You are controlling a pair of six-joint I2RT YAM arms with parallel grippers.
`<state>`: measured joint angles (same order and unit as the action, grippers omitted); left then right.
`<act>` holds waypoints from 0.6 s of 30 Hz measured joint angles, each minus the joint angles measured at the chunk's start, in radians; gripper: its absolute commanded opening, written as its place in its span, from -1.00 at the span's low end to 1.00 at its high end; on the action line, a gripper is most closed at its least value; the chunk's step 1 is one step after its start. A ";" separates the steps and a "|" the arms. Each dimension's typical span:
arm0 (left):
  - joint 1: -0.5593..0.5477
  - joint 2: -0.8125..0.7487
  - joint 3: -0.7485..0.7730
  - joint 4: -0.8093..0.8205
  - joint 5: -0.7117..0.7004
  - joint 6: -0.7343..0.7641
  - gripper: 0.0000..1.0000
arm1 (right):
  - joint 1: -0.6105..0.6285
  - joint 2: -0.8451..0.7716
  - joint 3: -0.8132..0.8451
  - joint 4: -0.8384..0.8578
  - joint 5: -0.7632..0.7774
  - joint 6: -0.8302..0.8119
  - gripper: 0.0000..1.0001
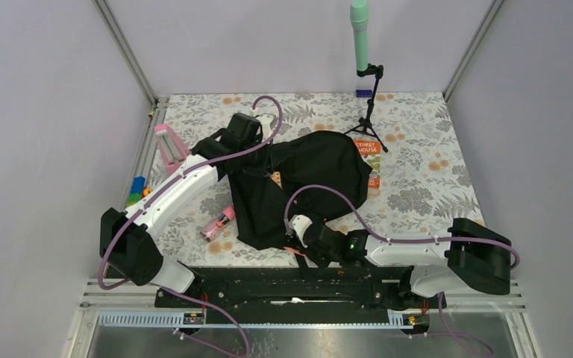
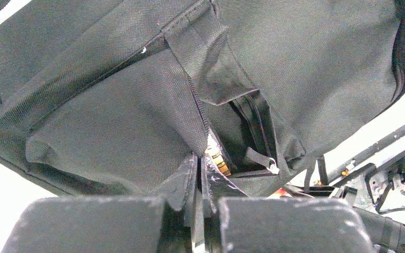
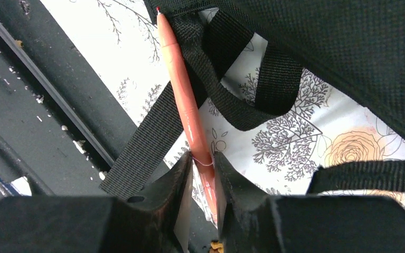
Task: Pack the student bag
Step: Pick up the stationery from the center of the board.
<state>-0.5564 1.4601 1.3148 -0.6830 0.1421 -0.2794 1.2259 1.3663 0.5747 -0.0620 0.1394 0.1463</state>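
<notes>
Overhead, student bag [image 1: 328,168], closer, pen [image 3: 187,105] between right fingers [image 3: 171,184]

Black student bag [image 1: 321,175] slumped mid-table [image 1: 433,186]. Left gripper [image 1: 262,158] at its far-left edge; right gripper [image 1: 298,242] at its near edge, by orange pen [image 1: 293,252]. Pink bottle [image 1: 218,221] left of bag, book [image 1: 373,160] right

Left arm [image 1: 186,183]: white shell links, black joint housings, a large black shoulder block [image 1: 130,250] at the bottom end.
Right arm [image 1: 410,252]: same build, with a small green light [image 1: 351,244] on its black wrist section.
Purple cable [image 1: 268,99]: one runs outside each arm in loose loops, tied to the links at points.
Rail [image 1: 268,287]: black, carries both bases.
Jaws: matte black, wedge-shaped, edges scuffed, on blocky black mounts.
</notes>
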 measured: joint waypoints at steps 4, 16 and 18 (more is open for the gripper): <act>0.000 0.000 0.000 0.000 0.000 0.001 -1.00 | 0.000 -0.044 0.000 -0.027 -0.003 -0.001 -1.00; 0.003 -0.001 0.000 0.000 -0.011 0.003 -1.00 | 0.000 -0.364 0.034 -0.160 -0.050 -0.003 -1.00; 0.005 -0.001 0.000 0.000 -0.012 0.003 -1.00 | 0.000 -0.422 0.045 -0.201 -0.026 0.000 -1.00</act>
<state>-0.5510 1.4593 1.3148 -0.6830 0.1303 -0.2764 1.2255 0.9447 0.6193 -0.2630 0.1135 0.1467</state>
